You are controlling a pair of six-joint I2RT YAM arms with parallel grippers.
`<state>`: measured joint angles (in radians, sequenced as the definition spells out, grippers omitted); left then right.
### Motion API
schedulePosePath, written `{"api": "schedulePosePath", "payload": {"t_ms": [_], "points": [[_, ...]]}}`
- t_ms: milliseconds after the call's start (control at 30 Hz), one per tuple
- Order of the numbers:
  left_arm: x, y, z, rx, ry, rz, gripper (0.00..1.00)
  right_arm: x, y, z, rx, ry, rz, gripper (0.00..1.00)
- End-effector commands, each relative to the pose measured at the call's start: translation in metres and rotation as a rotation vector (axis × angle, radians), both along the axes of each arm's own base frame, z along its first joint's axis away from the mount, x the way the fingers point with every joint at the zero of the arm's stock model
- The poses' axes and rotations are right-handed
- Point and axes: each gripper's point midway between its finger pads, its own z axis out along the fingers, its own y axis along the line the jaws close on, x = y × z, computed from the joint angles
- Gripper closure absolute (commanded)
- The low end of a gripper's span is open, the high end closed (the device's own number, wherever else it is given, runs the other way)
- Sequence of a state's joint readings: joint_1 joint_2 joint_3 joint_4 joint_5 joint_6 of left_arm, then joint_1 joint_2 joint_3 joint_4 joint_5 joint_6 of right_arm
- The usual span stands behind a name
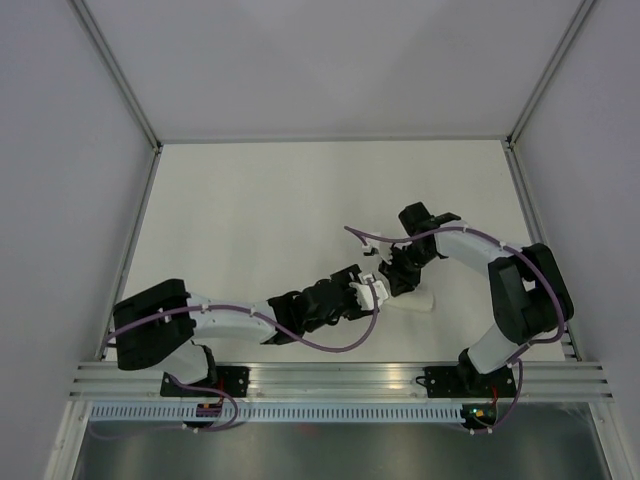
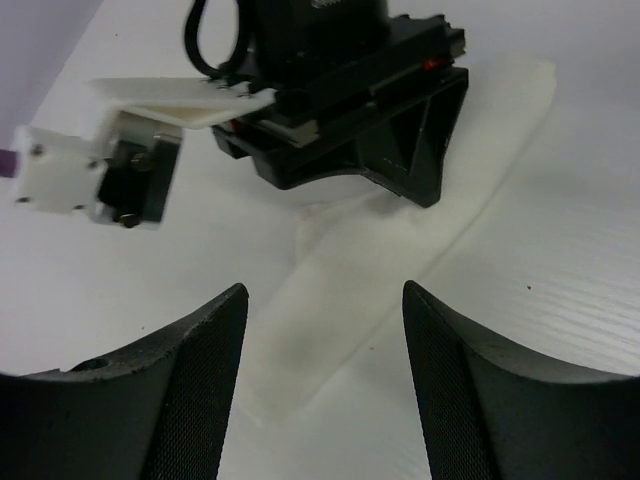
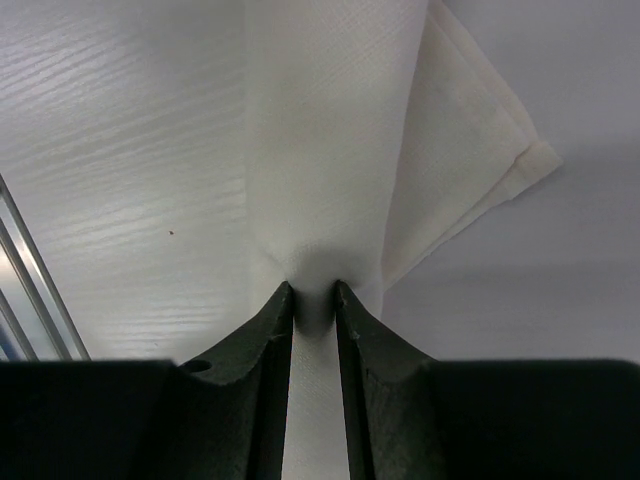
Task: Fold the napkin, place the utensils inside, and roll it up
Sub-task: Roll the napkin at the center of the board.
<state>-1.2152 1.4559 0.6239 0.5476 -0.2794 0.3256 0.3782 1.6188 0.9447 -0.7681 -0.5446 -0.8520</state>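
The napkin (image 1: 418, 301) lies as a narrow white folded or rolled strip on the table, right of centre. In the left wrist view the napkin (image 2: 330, 310) runs diagonally between my open fingers. My left gripper (image 1: 367, 292) (image 2: 324, 290) is open over the strip's near end without gripping it. My right gripper (image 1: 398, 276) (image 3: 314, 290) is shut on a pinch of the napkin (image 3: 330, 150), whose layered corner spreads beyond the tips. The right gripper's black body (image 2: 350, 100) sits just past my left fingers. No utensils are in view.
An aluminium rail (image 1: 340, 380) runs along the table's near edge and also shows in the right wrist view (image 3: 30, 300). Frame posts (image 1: 130, 240) and white walls bound the table on the left, right and far sides. Purple cables (image 1: 330, 345) loop off both arms.
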Motion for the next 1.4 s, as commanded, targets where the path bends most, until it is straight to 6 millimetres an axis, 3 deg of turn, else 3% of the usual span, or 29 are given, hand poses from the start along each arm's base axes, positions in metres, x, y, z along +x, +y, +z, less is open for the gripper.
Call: {"api": "schedulePosePath", "payload": {"t_ms": [0, 233, 600, 667, 1000, 1367], "points": [[0.006, -0.017, -0.003, 0.102, -0.108, -0.037, 0.31, -0.002, -0.002, 0.006, 0.016, 0.053, 0.002, 0.71], [0.004, -0.046, -0.032, 0.210, -0.083, -0.125, 0.26, -0.001, -0.001, 0.009, 0.028, 0.089, -0.010, 0.71], [-0.019, -0.068, -0.053, 0.267, -0.052, -0.254, 0.23, 0.008, -0.002, 0.022, 0.073, 0.149, -0.046, 0.71], [-0.020, -0.072, -0.055, 0.274, -0.051, -0.268, 0.18, 0.010, -0.003, 0.025, 0.082, 0.161, -0.057, 0.70], [-0.010, -0.082, -0.076, 0.338, -0.073, -0.263, 0.18, 0.006, -0.004, 0.022, 0.074, 0.203, -0.060, 0.70], [0.015, -0.078, -0.080, 0.361, -0.111, -0.220, 0.20, 0.017, -0.008, 0.030, 0.100, 0.209, -0.116, 0.70]]}}
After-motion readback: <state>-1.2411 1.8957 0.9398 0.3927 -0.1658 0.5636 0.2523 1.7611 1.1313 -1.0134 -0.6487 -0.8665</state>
